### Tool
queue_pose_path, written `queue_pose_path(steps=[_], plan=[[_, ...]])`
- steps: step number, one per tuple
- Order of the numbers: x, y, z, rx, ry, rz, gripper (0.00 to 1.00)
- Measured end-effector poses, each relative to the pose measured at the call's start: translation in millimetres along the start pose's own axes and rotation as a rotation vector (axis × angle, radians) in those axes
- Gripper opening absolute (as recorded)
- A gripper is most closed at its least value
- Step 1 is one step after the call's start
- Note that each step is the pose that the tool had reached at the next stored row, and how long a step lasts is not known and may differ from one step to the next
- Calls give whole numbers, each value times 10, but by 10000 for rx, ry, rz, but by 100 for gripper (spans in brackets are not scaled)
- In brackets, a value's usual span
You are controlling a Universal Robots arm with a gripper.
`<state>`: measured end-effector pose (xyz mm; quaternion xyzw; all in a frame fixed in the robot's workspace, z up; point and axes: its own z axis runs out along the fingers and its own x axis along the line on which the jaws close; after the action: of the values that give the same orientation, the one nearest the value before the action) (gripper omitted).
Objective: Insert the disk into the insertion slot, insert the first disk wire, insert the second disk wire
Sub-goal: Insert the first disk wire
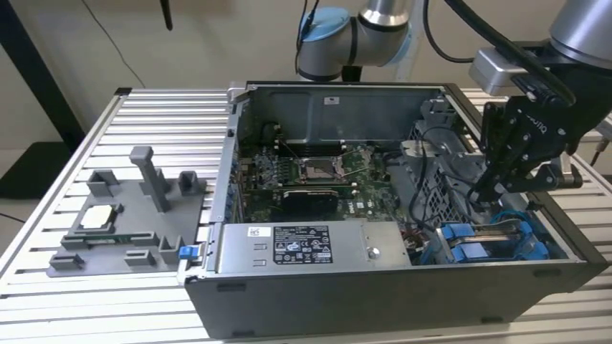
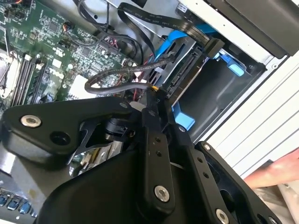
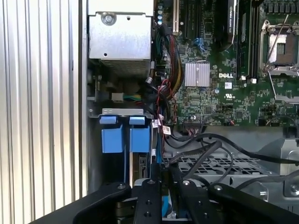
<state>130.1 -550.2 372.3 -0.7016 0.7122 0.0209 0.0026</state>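
The disk (image 2: 212,91) sits in the insertion slot (image 1: 535,240) at the case's front corner on the exterior view's right, its blue carrier (image 2: 183,119) showing at the edge. A flat black disk wire (image 2: 154,18) ends in a connector (image 2: 209,46) at the disk's edge. A second, round black wire (image 2: 110,74) loops over the motherboard and ends at my fingertips. My gripper (image 2: 153,93) hangs just above the disk's connector edge, shut on that wire's end. In the exterior view my gripper (image 1: 489,192) reaches down into the cage.
The open computer case (image 1: 383,287) lies on a slatted metal table (image 1: 153,129). A silver power-supply box (image 1: 306,247) sits beside the cage. Blue carrier tabs (image 3: 125,137) stand next to it. A grey fixture (image 1: 125,215) with parts is on the exterior view's left. Loose cables (image 3: 210,149) cross the cage.
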Motion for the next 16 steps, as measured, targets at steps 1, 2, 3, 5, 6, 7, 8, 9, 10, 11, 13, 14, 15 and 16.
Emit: queue_pose_path(steps=[1, 2, 3, 5, 6, 7, 8, 9, 10, 11, 13, 14, 15, 16], plan=[[2, -3, 3, 0, 5, 0, 0], [3, -5, 7, 0, 13, 1, 0], [5, -7, 12, 0, 23, 1, 0], [8, -14, 23, 0, 53, 1, 0], [10, -18, 28, 1, 68, 0, 0], [14, -23, 32, 1, 85, 2, 0], [17, -28, 36, 1, 102, 3, 0], [20, -33, 43, 2, 116, 3, 0], [23, -37, 48, 2, 134, 4, 0], [26, -41, 53, 2, 152, 4, 0], [31, -50, 62, 3, 195, 4, 0], [35, -55, 66, 4, 217, 6, 0], [42, -61, 70, 4, 233, 6, 0], [52, -67, 74, 4, 238, 6, 0]])
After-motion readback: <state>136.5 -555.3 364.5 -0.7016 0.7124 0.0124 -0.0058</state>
